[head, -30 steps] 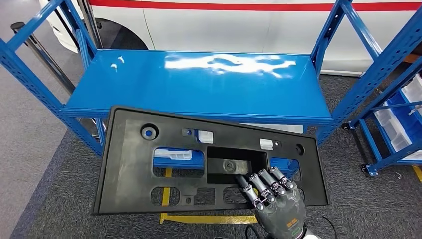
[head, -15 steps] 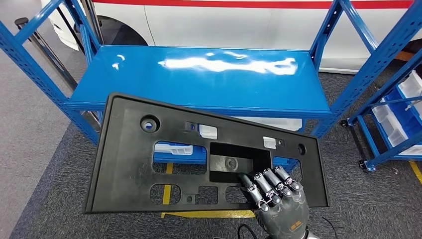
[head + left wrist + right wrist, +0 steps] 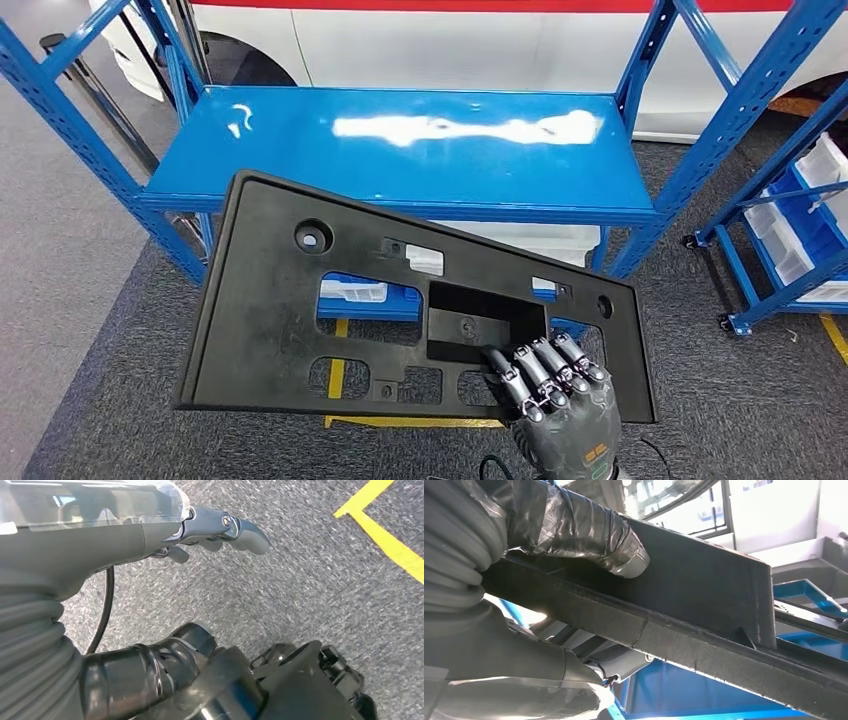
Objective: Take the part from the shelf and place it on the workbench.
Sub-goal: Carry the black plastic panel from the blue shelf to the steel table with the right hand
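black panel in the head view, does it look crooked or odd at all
Yes. The black panel is tilted, its left end higher than its right. The right hand holds it alone near its lower right edge, so most of it hangs out unsupported to the left.

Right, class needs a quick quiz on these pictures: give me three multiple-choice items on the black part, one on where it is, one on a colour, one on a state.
1. Where is the black part?
A. Lying flat on the blue shelf
B. Held up in front of the blue shelf
C. Lying on the floor

2. What colour is the blue shelf's top?
A. Glossy blue
B. Yellow
C. White

3. What is the right robot hand doing?
A. Hanging with nothing in it
B. Pressing on the shelf
C. Gripping the part's lower edge

Key: 1 B, the part tilts in the air before the shelf; 2 A, light glares off its blue surface; 3 C, fingers curl over the edge by the rectangular opening.
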{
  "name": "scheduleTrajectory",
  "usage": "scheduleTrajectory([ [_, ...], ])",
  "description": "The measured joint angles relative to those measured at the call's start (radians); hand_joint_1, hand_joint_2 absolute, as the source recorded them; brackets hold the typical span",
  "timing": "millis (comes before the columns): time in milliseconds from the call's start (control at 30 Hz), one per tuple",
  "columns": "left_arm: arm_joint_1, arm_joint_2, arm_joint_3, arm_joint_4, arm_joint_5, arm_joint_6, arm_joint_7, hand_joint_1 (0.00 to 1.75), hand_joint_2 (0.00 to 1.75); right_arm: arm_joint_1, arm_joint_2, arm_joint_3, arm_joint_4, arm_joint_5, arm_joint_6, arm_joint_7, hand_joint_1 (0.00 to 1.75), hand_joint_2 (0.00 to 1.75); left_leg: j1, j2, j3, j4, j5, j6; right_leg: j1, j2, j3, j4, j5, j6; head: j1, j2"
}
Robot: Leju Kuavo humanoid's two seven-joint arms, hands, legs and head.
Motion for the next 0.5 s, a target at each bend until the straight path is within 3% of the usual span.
scheduleTrajectory([
  [100, 0.001, -0.001, 0.0, 0.0, 0.0, 0.0, 0.0, 0.0, 1.75, -0.001, -0.004, 0.007, 0.0, 0.0, 0.0, 0.007, 1.75, 1.75, 0.002, 0.002, -0.009, -0.005, 0.017, 0.018, -0.001, 0.001, -0.006, 0.006, -0.001, 0.018, 0.0, 0.0],
  [133, 0.001, -0.001, 0.0, 0.0, 0.0, 0.001, 0.0, 0.0, 1.75, -0.002, -0.006, 0.008, 0.0, 0.0, 0.0, 0.01, 1.75, 1.75, 0.004, 0.005, -0.013, -0.009, 0.025, 0.026, -0.002, 0.003, -0.015, 0.026, -0.023, 0.023, 0.001, 0.0],
  [200, -0.001, -0.002, 0.0, 0.0, 0.0, 0.002, 0.001, 0.0, 1.75, -0.002, -0.01, 0.011, 0.0, 0.0, 0.0, 0.013, 1.75, 1.75, 0.005, 0.008, -0.028, -0.011, 0.04, 0.039, -0.005, 0.006, -0.048, 0.122, -0.102, 0.03, 0.002, 0.0],
  [267, -0.002, -0.001, 0.0, 0.0, 0.0, 0.002, 0.0, 0.0, 1.75, -0.002, -0.015, 0.013, 0.002, 0.0, 0.0, 0.015, 1.75, 1.75, 0.003, 0.008, -0.047, -0.008, 0.052, 0.041, -0.008, 0.006, -0.081, 0.24, -0.168, 0.036, 0.002, 0.0],
  [300, -0.001, -0.001, 0.0, 0.0, 0.0, 0.002, 0.0, 0.0, 1.75, -0.002, -0.017, 0.014, 0.003, 0.0, 0.0, 0.015, 1.75, 1.75, 0.003, 0.008, -0.056, -0.006, 0.057, 0.04, -0.008, 0.006, -0.08, 0.264, -0.175, 0.038, 0.002, 0.0],
  [333, -0.001, -0.001, 0.0, 0.0, 0.0, 0.002, 0.0, 0.0, 1.75, -0.002, -0.018, 0.014, 0.003, 0.0, 0.0, 0.015, 1.75, 1.75, 0.003, 0.008, -0.065, -0.002, 0.061, 0.038, -0.009, 0.006, -0.061, 0.253, -0.163, 0.039, 0.002, 0.0],
  [367, -0.001, -0.002, 0.0, 0.0, 0.0, 0.002, 0.0, 0.0, 1.75, -0.003, -0.019, 0.014, 0.004, 0.0, 0.0, 0.015, 1.75, 1.75, 0.003, 0.008, -0.073, 0.002, 0.065, 0.036, -0.01, 0.006, -0.023, 0.203, -0.139, 0.038, 0.002, 0.0],
  [433, -0.001, -0.002, 0.0, 0.0, 0.0, 0.002, 0.001, 0.0, 1.75, -0.005, -0.02, 0.015, 0.004, 0.0, 0.0, 0.016, 1.75, 1.75, 0.003, 0.007, -0.085, 0.01, 0.07, 0.029, -0.008, 0.007, 0.066, 0.064, -0.101, 0.031, 0.002, 0.0],
  [500, -0.001, -0.003, 0.0, 0.0, 0.0, 0.002, 0.0, 0.0, 1.75, -0.007, -0.022, 0.017, 0.004, 0.0, 0.0, 0.02, 1.75, 1.75, 0.002, 0.007, -0.091, 0.014, 0.077, 0.018, -0.002, 0.008, 0.103, -0.007, -0.09, 0.021, 0.002, 0.0],
])
